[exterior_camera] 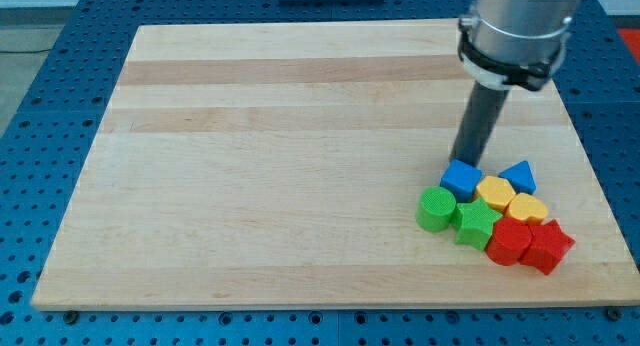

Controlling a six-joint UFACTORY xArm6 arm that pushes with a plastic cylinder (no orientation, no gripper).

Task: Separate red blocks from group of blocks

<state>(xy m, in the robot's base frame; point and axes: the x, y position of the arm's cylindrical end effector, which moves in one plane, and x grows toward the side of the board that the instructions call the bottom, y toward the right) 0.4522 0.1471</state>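
Observation:
A tight group of blocks lies at the board's lower right. Two red blocks sit at its bottom right: a rounded red block [510, 240] and a red star-like block [547, 246], touching each other. Above them are a yellow heart-like block [527, 208] and a yellow rounded block [495, 192]. A blue cube [461, 178] and a blue triangular block [518, 175] are at the top. A green cylinder [436, 208] and a green star [476, 224] are at the left. My tip [464, 163] stands at the blue cube's upper edge, apart from the red blocks.
The blocks lie on a wooden board [280, 136] resting on a blue perforated table [40, 106]. The red star block is close to the board's right and bottom edges. The arm's grey body [515, 31] hangs over the board's upper right.

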